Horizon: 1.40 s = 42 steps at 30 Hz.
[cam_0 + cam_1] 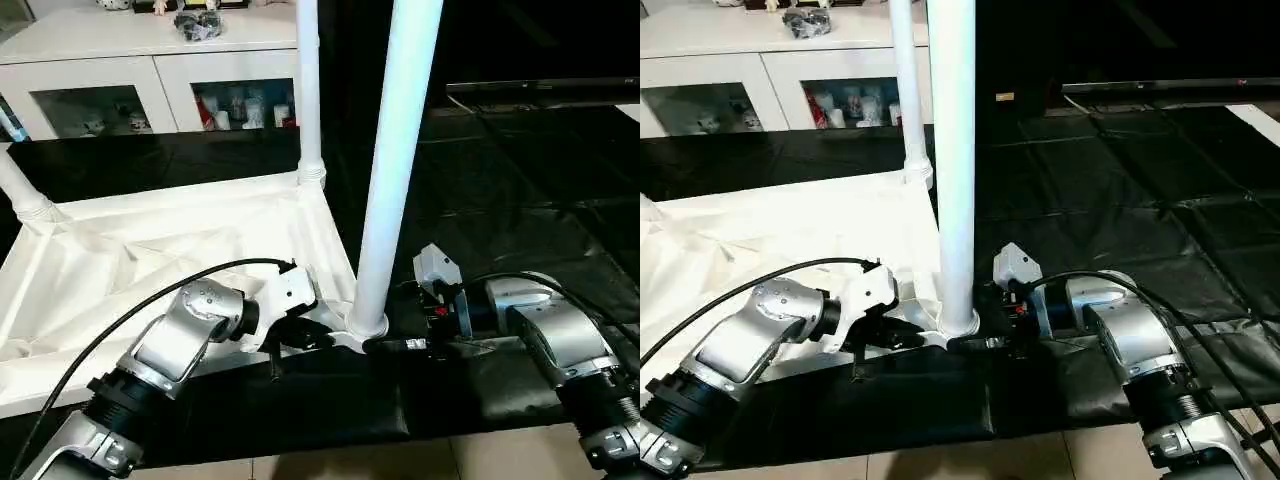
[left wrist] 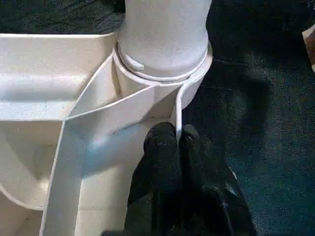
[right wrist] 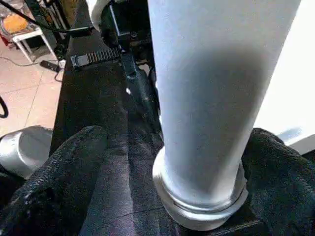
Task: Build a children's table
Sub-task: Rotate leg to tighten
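So the children's table is lying upside down on a black sheet spread over a work table, ribbed underside up, and it takes up most of the left side of the head views. Behind it there's a white cabinet with glass doors and some small stuff inside that's too tiny to make out. Three legs are standing in their corner sockets: the near leg is the big one right in the middle, the far leg is behind it, and a third leg pokes in at the left edge. All of them are cut off at the top. The left arm comes in from the bottom left, bent, wrist angled in toward the near corner socket. The right arm comes in from the bottom right, forearm pointing at the same corner. The head views don't really show what the claws are doing, the wrist cams do. In the left wrist view the left claw is pressed together, pinching the thin white rim wall of the table just beside the socket. In the right wrist view the right claw is spread wide, one black finger on each side of the near leg's base, and I can't tell if the pads actually touch it.
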Tool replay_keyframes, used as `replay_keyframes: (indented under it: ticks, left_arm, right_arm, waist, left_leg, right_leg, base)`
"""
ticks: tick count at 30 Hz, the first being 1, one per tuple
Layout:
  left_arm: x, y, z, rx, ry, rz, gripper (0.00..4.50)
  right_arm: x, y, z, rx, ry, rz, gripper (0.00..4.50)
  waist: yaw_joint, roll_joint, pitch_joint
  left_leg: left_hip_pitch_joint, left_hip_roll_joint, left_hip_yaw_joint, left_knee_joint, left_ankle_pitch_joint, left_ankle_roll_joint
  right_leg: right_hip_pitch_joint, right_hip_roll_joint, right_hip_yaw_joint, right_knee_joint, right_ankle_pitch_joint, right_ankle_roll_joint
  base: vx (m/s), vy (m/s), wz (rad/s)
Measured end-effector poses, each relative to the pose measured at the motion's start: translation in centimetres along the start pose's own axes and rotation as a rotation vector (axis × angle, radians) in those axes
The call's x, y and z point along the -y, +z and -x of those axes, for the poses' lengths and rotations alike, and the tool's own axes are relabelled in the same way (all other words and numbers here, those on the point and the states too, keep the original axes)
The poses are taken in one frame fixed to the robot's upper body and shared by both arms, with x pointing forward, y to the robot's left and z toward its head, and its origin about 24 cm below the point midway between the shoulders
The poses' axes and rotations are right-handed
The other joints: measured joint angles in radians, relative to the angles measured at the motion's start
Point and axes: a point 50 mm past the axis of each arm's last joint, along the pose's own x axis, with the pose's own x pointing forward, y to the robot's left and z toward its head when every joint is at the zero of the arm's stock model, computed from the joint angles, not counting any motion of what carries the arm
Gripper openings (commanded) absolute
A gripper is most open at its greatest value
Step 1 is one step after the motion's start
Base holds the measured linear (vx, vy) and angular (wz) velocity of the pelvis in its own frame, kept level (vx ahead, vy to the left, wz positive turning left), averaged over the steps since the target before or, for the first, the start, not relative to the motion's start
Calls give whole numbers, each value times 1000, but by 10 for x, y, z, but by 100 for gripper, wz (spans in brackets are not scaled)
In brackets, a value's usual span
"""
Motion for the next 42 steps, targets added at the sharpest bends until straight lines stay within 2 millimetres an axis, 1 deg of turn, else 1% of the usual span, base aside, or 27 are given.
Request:
replay_keyframes:
  ticks: [5, 8, 10, 11, 13, 15, 20, 21, 23, 28, 29, 35, 39, 41, 42]
  left_arm:
    - [-1, -3, 3, 23, -43, -64, 10]
    - [-2, -6, 8, 9, -106, -96, 10]
    - [-4, -5, 10, -8, -151, -125, 0]
    - [-4, -5, 10, -13, -166, -135, 0]
    - [-4, -5, 10, -18, -197, -159, 0]
    - [-5, -4, 9, -25, -230, -184, 0]
    - [-9, -4, 10, -42, -261, -209, 0]
    - [-10, -4, 9, -44, -265, -214, 0]
    - [-11, -4, 9, -48, -266, -218, 0]
    - [-11, -4, 9, -45, -269, -222, 0]
    - [-12, -4, 8, -44, -271, -222, 0]
    - [-14, -5, 7, -37, -282, -211, 0]
    - [-15, -4, 4, -12, -270, -132, 0]
    - [-18, -5, 3, -6, -241, -96, 0]
    - [-22, -7, 4, 0, -195, -65, 0]
  right_arm:
    - [0, 1, 0, 4, 8, 21, 450]
    - [-1, -1, -1, 5, 30, 21, 450]
    - [-1, -3, -2, 13, 52, 8, 420]
    - [-1, -3, -4, 17, 59, 9, 420]
    - [-2, -2, -5, 22, 73, 22, 400]
    - [-2, 1, -7, 17, 98, 35, 375]
    - [-4, 2, -12, 18, 155, 39, 357]
    - [-5, 3, -12, 21, 165, 37, 335]
    - [-5, 3, -13, 23, 171, 35, 330]
    - [-6, 2, -14, 29, 184, 25, 273]
    - [-6, 2, -14, 30, 187, 22, 273]
    - [-5, 2, -15, 32, 192, 5, 220]
    - [-4, 2, -18, 45, 166, -7, 205]
    - [-3, 1, -19, 55, 115, -22, 203]
    - [0, 2, -22, 63, 50, -25, 200]
  waist:
    - [2, 0, 0]
    - [11, 0, 0]
    - [21, 0, 0]
    - [25, 0, 0]
    - [35, 0, 0]
    - [38, 0, 0]
    - [38, 0, 0]
    - [38, 0, 0]
    - [37, 0, 0]
    - [38, 0, 0]
    - [38, 0, 0]
    - [40, 1, -1]
    - [38, 3, -1]
    - [36, 4, -2]
    - [30, 5, -2]
  left_leg:
    - [0, 0, 0, 0, 0, 0]
    - [0, 0, 0, 0, 0, 0]
    - [0, 0, 0, 1, 0, 0]
    - [0, 0, 0, 1, 0, 0]
    - [0, 0, 0, 1, 0, 0]
    - [1, 0, 0, 2, 1, 1]
    - [0, 0, 0, 2, 1, 1]
    - [0, 0, 0, 2, 1, 1]
    - [0, 0, 0, 2, 1, 1]
    - [1, 0, 0, 2, 1, 1]
    - [1, 0, 0, 2, 1, 1]
    - [1, 0, 0, 2, 1, 1]
    - [1, 0, 0, 2, 1, 1]
    - [2, 0, 0, 2, 1, 1]
    - [3, 0, 0, 2, 1, 0]
  right_leg:
    - [0, 0, 0, 0, -2, 4]
    - [0, 0, 0, 0, -2, 3]
    - [0, 0, 0, 0, 1, -1]
    - [0, 0, 0, 0, 1, -1]
    - [0, -1, 1, 0, 1, -1]
    - [0, -1, 1, 0, 1, -1]
    - [2, -1, 1, 0, 1, -1]
    - [3, -1, 1, 0, 1, -1]
    - [4, -1, 1, 0, 1, -1]
    - [5, -1, 1, 0, 1, -1]
    - [5, -1, 1, 0, 1, -1]
    - [5, -1, 1, 0, 1, -1]
    - [6, -1, 1, 0, 1, -1]
    - [7, -1, 1, 0, 0, 0]
    - [7, -1, 1, 0, -1, 3]
  base:
    - [0, 0, 0]
    - [0, 0, 0]
    - [0, 0, 0]
    - [0, 0, 0]
    - [0, 0, 0]
    - [0, 0, 0]
    - [0, 0, 0]
    - [0, 0, 0]
    - [0, 0, 0]
    - [0, 0, 0]
    - [0, 0, 0]
    - [0, 0, 0]
    - [0, 0, 0]
    - [0, 0, 0]
    - [0, 0, 0]
